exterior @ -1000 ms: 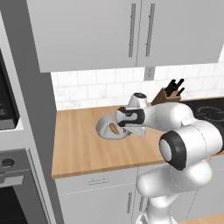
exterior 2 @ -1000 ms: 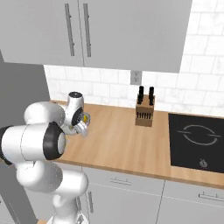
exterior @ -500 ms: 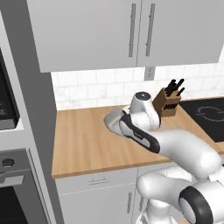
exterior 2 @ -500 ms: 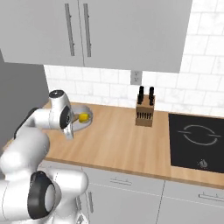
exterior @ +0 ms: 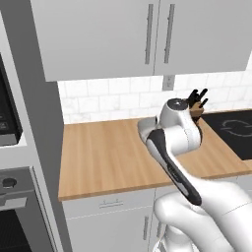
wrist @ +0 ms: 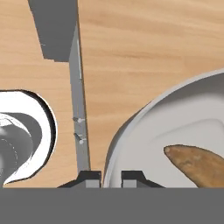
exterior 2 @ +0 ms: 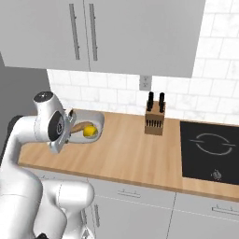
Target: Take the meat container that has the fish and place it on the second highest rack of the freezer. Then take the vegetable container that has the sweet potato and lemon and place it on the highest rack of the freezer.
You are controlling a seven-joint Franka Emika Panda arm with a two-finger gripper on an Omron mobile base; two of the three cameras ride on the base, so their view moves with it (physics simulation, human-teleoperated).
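A wooden tabletop (exterior 2: 126,149) is running under white wall cabinets (exterior 2: 140,32), carrying a knife block (exterior 2: 154,122). The gripper (wrist: 111,177) is pinching the rim of the vegetable container (wrist: 175,127), apparently lifted; the right base view is showing the lemon (exterior 2: 89,131) beside the sweet potato (wrist: 197,162).

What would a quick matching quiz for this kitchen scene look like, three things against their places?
Things:
1. lemon
2. knife block
3. claw

Places:
A. by the tiled wall, beside the cooktop
B. shut on the rim of the grey container
C. in the container next to the sweet potato

Pairs: 1-C, 2-A, 3-B
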